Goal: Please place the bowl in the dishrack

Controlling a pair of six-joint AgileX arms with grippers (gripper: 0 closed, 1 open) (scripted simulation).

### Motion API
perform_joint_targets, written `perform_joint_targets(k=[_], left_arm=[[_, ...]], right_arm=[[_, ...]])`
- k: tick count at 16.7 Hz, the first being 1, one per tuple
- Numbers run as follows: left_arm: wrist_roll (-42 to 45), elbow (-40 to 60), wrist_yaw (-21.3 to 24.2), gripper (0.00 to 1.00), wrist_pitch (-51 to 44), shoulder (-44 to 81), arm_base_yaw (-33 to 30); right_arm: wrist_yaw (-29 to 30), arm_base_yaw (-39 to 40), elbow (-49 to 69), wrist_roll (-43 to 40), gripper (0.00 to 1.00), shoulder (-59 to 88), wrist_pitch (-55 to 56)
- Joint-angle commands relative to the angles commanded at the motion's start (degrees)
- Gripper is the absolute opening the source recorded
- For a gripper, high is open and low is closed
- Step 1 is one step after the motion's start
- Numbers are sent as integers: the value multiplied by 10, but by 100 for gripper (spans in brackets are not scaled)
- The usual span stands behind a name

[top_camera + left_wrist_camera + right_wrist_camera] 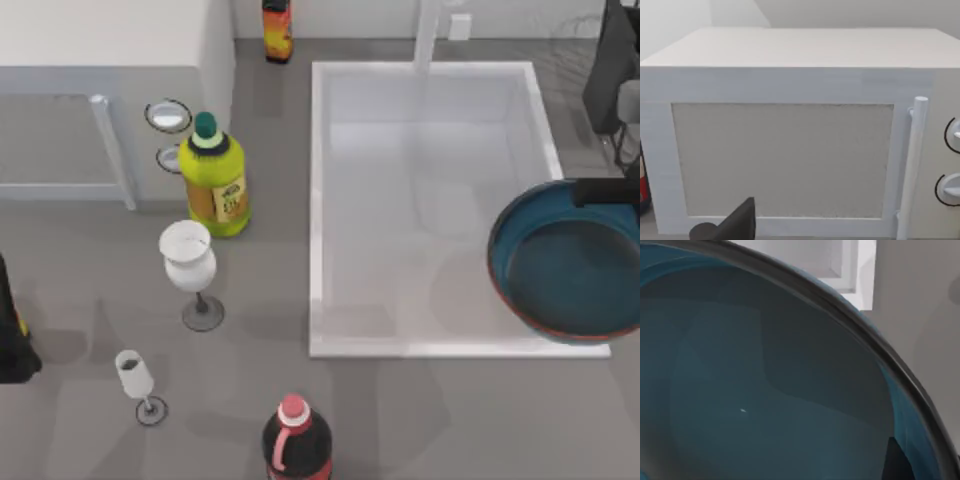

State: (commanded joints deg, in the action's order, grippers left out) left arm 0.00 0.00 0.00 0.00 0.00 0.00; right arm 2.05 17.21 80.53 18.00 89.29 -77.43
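The bowl (570, 270), teal-blue inside with a reddish-brown rim, hangs over the right edge of the white sink basin (420, 345). My right gripper (600, 192) is shut on the bowl's far rim. In the right wrist view the bowl's glossy inside (765, 390) is very close, with a dark fingertip (896, 462) against it. Thin wires of the dishrack (578, 40) show faintly at the far right, behind the sink. My left gripper stays parked facing the microwave, with one dark finger (740, 224) in the left wrist view.
A white microwave (100, 60) stands at the far left. A yellow-green bottle (215, 180), a white wine glass (188, 262), a smaller glass (135, 378) and a red-capped dark bottle (295, 440) stand left of the sink. An orange bottle (277, 30) is at the back.
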Motion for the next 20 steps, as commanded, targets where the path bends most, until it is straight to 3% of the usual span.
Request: perform_joint_targets(k=[4,12,16,20], left_arm=[[0,0,0,100,0,0,0],[0,0,0,100,0,0,0],[0,0,0,100,0,0,0],[0,0,0,100,0,0,0]], right_arm=[[-1,-2,75,-4,0,-23,-77],[-13,-16,75,-8,0,-33,-60],[-69,-98,50,-33,0,-77,48],[-153,-224,-7,-71,0,-139,242]])
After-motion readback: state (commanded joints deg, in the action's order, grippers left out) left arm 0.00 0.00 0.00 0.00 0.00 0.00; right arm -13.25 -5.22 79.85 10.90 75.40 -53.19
